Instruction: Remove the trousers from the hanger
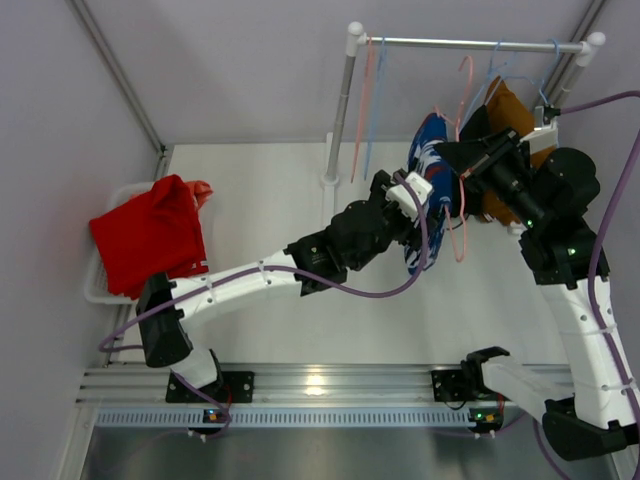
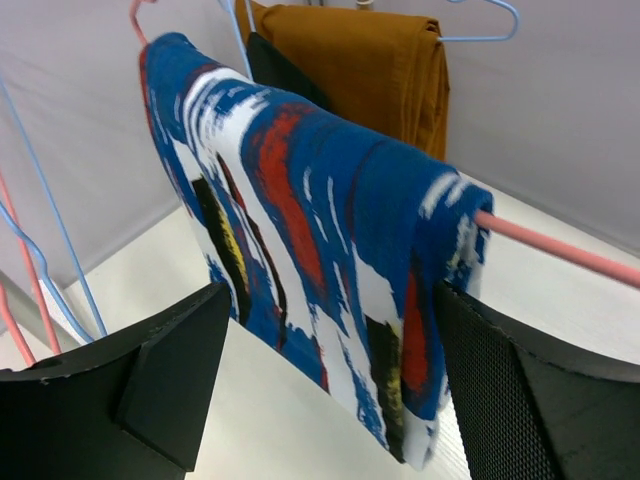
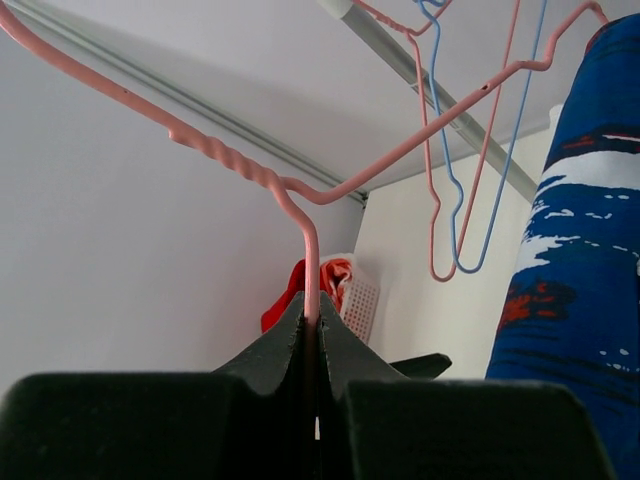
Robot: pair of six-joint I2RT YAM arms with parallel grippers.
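The left end effector (image 2: 330, 395) was spread wide, and its two black fingers (image 2: 150, 390) sat one on each side of the blue-and-white trousers (image 2: 300, 210). That one pair hung folded over the bottom bar of the pink hanger (image 2: 560, 250), right between the fingers. The right end effector (image 3: 312, 335) was pressed together, pinching the thin wire of that same pink hanger just above its tips. The blue-and-white trousers were close beside it. Past the left end effector, farther back, hung two more pairs. One was the brown trousers (image 2: 370, 70), folded over a blue hanger (image 2: 490, 22). The other was the black trousers (image 2: 275, 65), and only a small bit of them showed, just beside the brown pair. Two empty hangers hung from the rail (image 1: 460, 43), on the far side of the left end effector from the right one: one empty pink hanger (image 1: 367, 100) and one empty blue hanger (image 1: 379, 100). Well apart from both end effectors, one white basket (image 1: 100, 290) sat on the surface (image 1: 260, 210). Two pairs lay in it, the red trousers (image 1: 145, 245) and the orange-red trousers (image 1: 203, 190). That made five pairs in all: three on hangers and two in the basket.
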